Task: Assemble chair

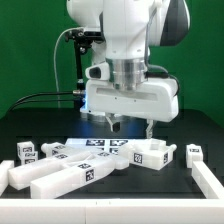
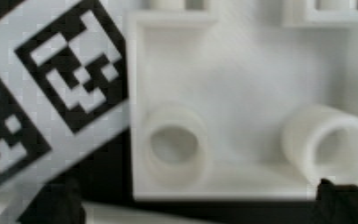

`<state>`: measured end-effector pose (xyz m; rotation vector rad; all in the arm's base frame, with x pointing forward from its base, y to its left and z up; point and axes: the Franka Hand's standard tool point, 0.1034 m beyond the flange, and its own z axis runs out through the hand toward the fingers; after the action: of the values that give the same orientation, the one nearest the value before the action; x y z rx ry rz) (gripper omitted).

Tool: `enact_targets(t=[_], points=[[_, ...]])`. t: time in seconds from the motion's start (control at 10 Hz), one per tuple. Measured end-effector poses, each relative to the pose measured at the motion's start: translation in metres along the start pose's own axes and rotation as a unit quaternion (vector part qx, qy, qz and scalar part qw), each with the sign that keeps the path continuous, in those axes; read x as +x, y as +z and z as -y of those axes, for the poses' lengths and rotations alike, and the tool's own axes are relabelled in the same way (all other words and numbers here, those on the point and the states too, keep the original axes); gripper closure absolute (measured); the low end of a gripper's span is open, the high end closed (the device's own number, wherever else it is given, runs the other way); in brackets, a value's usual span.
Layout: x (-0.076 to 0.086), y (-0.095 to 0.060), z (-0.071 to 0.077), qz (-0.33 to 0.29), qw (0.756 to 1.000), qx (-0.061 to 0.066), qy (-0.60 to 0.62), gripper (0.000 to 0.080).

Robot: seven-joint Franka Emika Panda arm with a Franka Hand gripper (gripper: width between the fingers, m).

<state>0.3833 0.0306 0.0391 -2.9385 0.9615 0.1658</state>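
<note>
Centre of exterior view: gripper point(image 1: 130, 127) hangs above table point(image 1: 30, 128), jaws wide, nothing between them. Beneath it: marker board point(image 1: 92, 146), with tagged chair block point(image 1: 148, 155) just beside board on exterior view's right. Lower left crowded by long chair bars point(image 1: 60, 176); small block point(image 1: 27, 150) near left edge; end piece point(image 1: 195, 153) and corner part point(image 1: 207, 180) near right edge. Bare black table behind parts, either side of arm. Wrist view: dark fingertips point(image 2: 327, 196) apart over white panel with two round holes point(image 2: 247, 100), marker board tags alongside.
</note>
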Motion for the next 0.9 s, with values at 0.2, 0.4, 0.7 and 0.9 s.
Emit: enact_targets(t=[0.2,0.4,0.7,0.9], points=[[-0.008,0.024,-0.005,-0.004,1.0,-0.002,0.004,0.0151],[-0.014,0.033,-0.002,-0.004,1.0,-0.005,-0.001,0.0151],[-0.014,0.035,-0.003,-0.003,1.0,-0.005,0.0,0.0422],[-0.014,0.035,-0.003,-0.003,1.0,-0.005,-0.003,0.057]])
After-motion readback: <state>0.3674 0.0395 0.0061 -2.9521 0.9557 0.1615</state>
